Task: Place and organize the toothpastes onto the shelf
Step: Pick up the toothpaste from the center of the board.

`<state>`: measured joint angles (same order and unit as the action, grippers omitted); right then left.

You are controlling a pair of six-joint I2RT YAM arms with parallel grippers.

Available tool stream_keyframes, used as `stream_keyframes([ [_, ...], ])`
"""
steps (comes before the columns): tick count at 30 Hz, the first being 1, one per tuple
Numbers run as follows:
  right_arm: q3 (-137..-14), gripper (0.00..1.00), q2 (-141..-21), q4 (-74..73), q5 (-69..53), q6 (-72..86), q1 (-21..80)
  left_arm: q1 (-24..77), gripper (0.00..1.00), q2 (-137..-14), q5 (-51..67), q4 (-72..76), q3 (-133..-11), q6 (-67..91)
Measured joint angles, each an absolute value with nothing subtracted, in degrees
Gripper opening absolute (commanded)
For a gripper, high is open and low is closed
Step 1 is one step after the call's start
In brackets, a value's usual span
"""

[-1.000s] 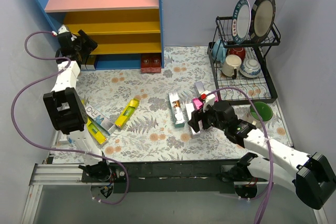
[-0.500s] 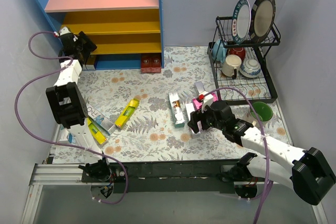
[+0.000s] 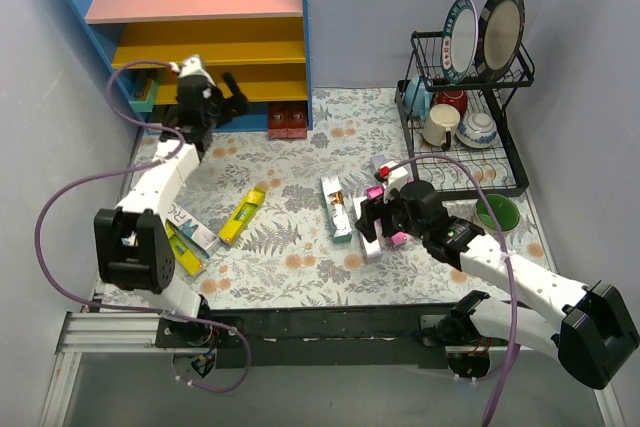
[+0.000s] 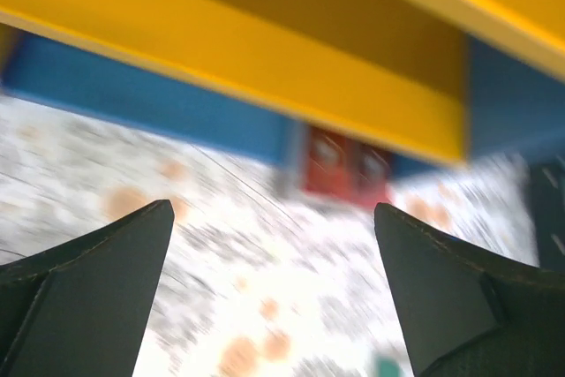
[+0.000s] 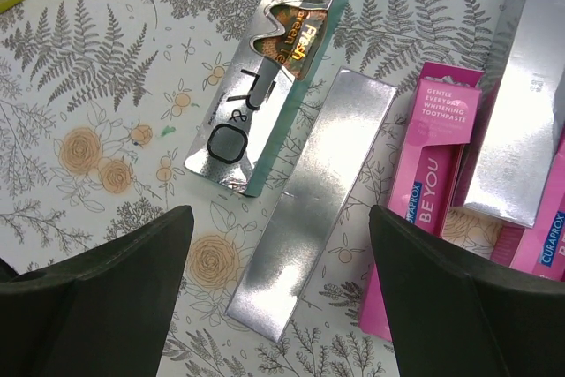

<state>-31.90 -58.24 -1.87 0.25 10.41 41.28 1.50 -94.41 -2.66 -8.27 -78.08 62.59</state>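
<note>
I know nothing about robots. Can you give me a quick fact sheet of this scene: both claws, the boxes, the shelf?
Left claw: open, empty, close to the blue-sided wooden shelf
Right claw: open, above a long silver cardboard box
Beside that box: pink cardboard toothpaste box, lying flat
At the shelf's foot: dark red boxes
Lying loose, left of centre: yellow box
</note>
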Motion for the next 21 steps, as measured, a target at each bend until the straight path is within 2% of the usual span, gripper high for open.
stream_keyframes([
  [10,-33.87,0.92,-55.42,-6.72,5.52,15.77,41.28,28.88,0.98,-76.09,-14.15,-12.03,-57.98,69.25],
  [16,-33.85,0.94,-50.74,-9.39,10.46,17.85,41.28,41.82,0.98,-75.35,-20.84,-13.91,-50.54,77.65],
  [21,-32.8,0.95,-46.87,-11.09,14.98,19.0,41.28,50.98,0.98,-78.56,-25.12,-14.09,-50.26,82.15],
])
